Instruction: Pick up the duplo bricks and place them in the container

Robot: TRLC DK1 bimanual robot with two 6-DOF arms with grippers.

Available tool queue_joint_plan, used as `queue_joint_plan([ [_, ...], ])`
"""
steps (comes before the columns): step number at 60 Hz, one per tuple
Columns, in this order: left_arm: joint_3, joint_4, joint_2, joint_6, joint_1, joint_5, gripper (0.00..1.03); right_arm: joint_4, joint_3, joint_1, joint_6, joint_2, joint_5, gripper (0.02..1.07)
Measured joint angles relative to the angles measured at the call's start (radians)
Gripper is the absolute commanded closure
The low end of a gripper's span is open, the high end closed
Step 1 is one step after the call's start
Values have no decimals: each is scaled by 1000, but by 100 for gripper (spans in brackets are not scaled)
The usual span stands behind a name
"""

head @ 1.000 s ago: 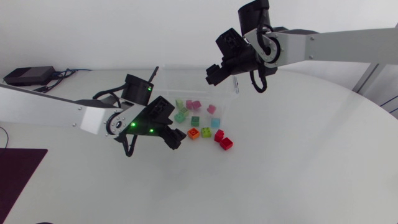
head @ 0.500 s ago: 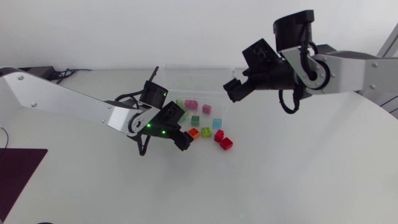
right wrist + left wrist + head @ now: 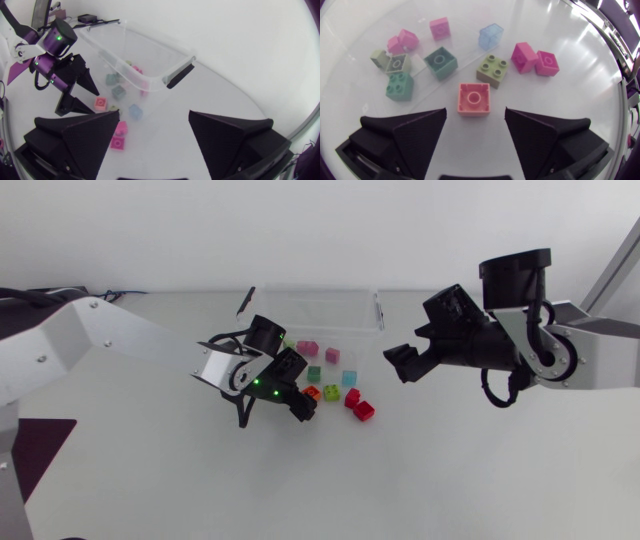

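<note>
While the left gripper (image 3: 475, 117) hangs low over the table (image 3: 470, 470), its fingers stand wide apart with the orange brick (image 3: 473, 98) between their tips, and neither finger touches it. Just ahead of that brick lie a lime brick (image 3: 492, 70) and a dark green brick (image 3: 440, 62). Farther on are a pale blue brick (image 3: 491, 35) and pink and green ones. Two red bricks (image 3: 358, 404) touch each other beside the lime one. The head view shows the cluster next to the clear container (image 3: 377, 310), toward its right end. Whether the farthest bricks sit inside it or in front of it I cannot tell. The right gripper (image 3: 398, 365) hovers to the right of the bricks, well apart from them. Its fingers are spread wide and hold nothing.
</note>
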Motion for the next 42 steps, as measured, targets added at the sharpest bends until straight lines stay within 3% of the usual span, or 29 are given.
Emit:
queue_joint_plan([
  [14, 13, -5, 26, -4, -5, -10, 27, 4, -103, 0, 0, -34, -35, 7],
  [22, 15, -1, 29, -8, -6, -13, 44, 16, -171, 5, -5, -47, -42, 7],
  [34, 31, 8, 42, -31, -7, -22, 44, 22, -203, 24, -23, -35, -53, 7],
  [38, 31, 21, 43, -34, -7, -26, 54, 23, -204, 49, -26, -7, -53, 7],
  [42, 32, 32, 45, -42, -6, -26, 57, 23, -204, 68, -27, 40, -52, 7],
])
